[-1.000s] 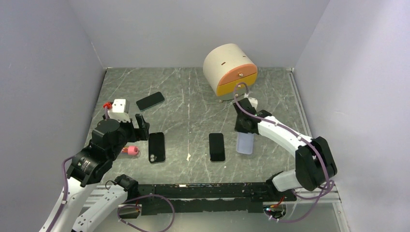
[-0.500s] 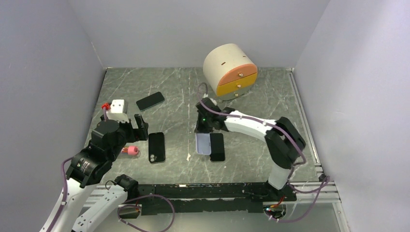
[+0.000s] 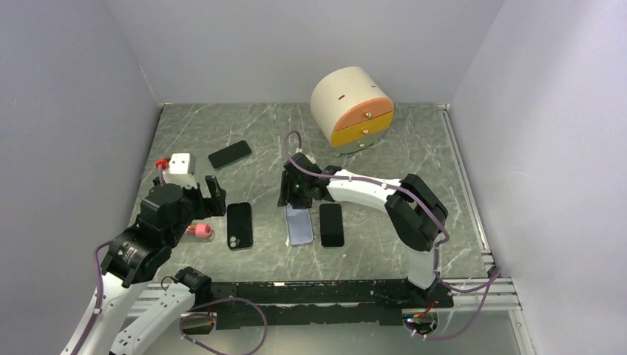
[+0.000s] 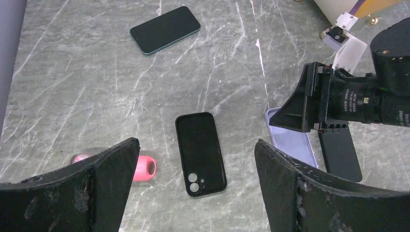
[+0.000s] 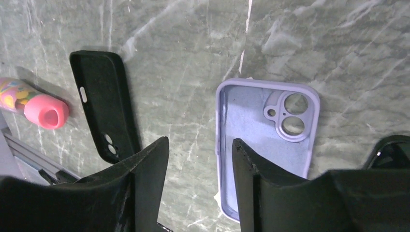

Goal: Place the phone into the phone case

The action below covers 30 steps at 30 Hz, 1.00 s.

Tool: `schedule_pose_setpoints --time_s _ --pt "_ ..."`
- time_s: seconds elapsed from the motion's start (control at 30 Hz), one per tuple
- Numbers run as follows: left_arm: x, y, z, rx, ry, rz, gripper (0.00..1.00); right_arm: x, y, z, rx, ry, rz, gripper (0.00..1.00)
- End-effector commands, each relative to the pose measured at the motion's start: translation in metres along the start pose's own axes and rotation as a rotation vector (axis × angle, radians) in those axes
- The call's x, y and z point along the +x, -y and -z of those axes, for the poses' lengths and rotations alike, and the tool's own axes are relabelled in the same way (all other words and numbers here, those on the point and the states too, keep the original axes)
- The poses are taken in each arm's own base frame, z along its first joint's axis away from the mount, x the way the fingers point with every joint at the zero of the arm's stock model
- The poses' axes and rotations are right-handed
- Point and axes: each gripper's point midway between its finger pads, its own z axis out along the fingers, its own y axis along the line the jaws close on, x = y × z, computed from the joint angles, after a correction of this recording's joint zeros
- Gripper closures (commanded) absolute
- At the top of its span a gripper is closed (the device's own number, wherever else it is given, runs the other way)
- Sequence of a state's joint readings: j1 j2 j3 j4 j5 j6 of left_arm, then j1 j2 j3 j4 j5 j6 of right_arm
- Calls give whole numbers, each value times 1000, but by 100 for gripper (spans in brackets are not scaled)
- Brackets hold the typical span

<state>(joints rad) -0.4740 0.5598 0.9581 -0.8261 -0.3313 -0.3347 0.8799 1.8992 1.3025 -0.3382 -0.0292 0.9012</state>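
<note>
A lavender phone case (image 3: pixel 299 225) lies open side up on the marble table, camera cutout toward the far side (image 5: pixel 263 140). A dark phone (image 3: pixel 331 224) lies flat just to its right. My right gripper (image 3: pixel 296 195) hovers over the case's far end, open, with nothing between its fingers (image 5: pixel 199 142). A black case (image 3: pixel 239 225) lies to the left, below my left gripper (image 4: pixel 196 143), which is open wide and empty. A second phone (image 3: pixel 230 154) with a teal edge lies at the back left (image 4: pixel 165 29).
A round beige drawer unit (image 3: pixel 351 107) with orange drawer fronts stands at the back. A pink capped tube (image 3: pixel 200 231) lies left of the black case. A small white block (image 3: pixel 180 161) is part of my left arm, at its wrist. Grey walls close in three sides.
The right gripper carried the lavender case from the right of the dark phone to its left, set it flat on the table and opened. The left arm barely moved.
</note>
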Motion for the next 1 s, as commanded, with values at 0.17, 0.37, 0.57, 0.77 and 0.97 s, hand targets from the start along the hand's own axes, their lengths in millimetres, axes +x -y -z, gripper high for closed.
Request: schedule_pose_setpoints --time_s 0.17,0.37,0.57,0.77,0.97 --pt "-12 1 5 7 44 22 6 3 20 46 28 71 16 62" --pt "-12 3 4 13 43 20 6 13 47 59 80 97 -2 73" --pt "-12 3 4 16 40 19 7 28 69 53 134 73 -21 100" --pt "-11 3 3 14 40 19 7 42 81 50 141 52 -48 100" --pt "-12 4 2 17 38 17 7 58 88 40 169 7 -60 100"
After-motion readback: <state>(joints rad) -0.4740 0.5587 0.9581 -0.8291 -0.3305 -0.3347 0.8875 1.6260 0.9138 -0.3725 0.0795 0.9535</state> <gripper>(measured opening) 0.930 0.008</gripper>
